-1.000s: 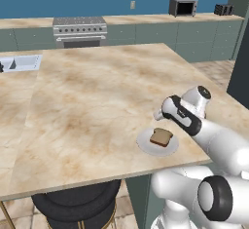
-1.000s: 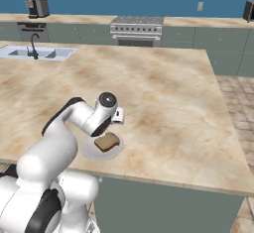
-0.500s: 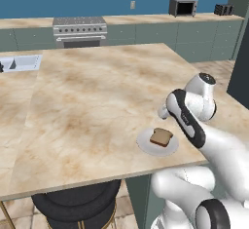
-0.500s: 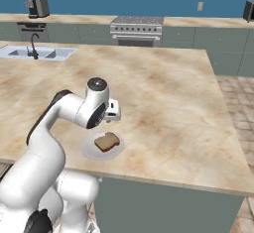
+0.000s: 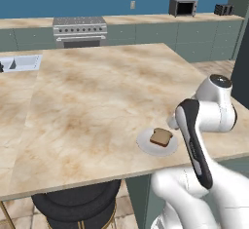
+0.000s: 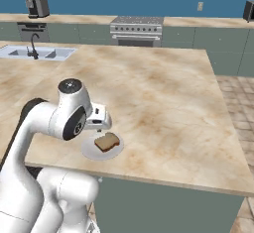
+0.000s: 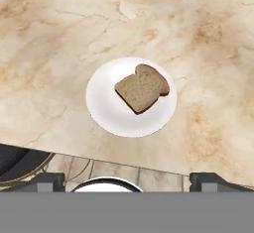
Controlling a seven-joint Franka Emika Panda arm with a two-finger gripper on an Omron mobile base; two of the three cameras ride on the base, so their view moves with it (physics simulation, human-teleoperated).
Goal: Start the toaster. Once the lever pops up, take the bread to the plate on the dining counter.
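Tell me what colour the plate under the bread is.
Plain white plate; clearest in the hand view.

Stove (image 5: 80, 29) & microwave (image 5: 183, 7) at back – sink (image 6: 37, 52) left

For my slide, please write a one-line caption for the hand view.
Bread slice lying flat on the white plate near the edge of the marble dining counter, open tool above it.

No text, label, brand or number can be read anywhere.
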